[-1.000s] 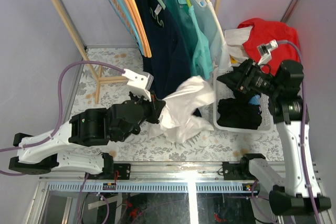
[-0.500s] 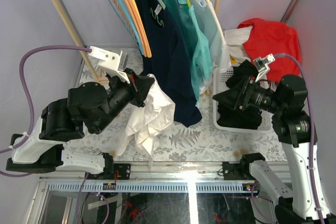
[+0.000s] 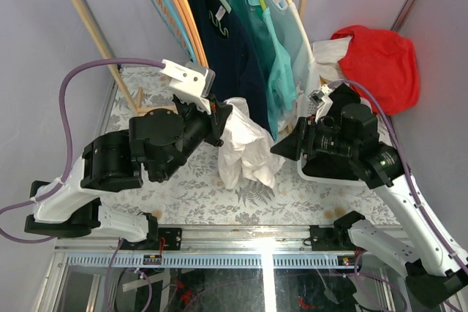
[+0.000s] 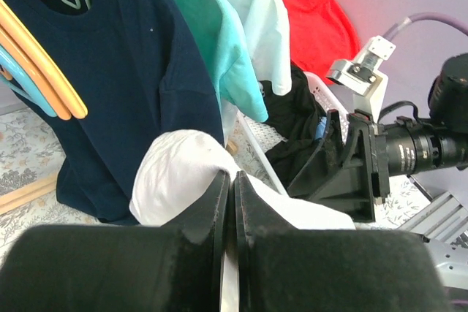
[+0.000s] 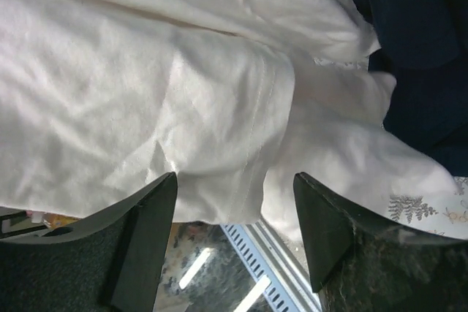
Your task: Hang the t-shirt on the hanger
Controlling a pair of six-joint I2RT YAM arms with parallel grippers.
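T-shirt [image 3: 245,147] dangling lengthwise, top pinched in left jaws

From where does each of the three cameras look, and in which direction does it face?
Top external: above and behind, looking down on rack, left arm, right arm and t-shirt.
Left wrist: faces navy shirt and right arm; shut left fingers pinch the t-shirt.
Right wrist: close on the t-shirt, beyond the open right fingers.
Shared: all three show the t-shirt.

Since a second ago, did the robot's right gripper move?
Yes. The right gripper was over the white basket. Now it has swung left, past the basket's edge, and is close to the hanging t-shirt.
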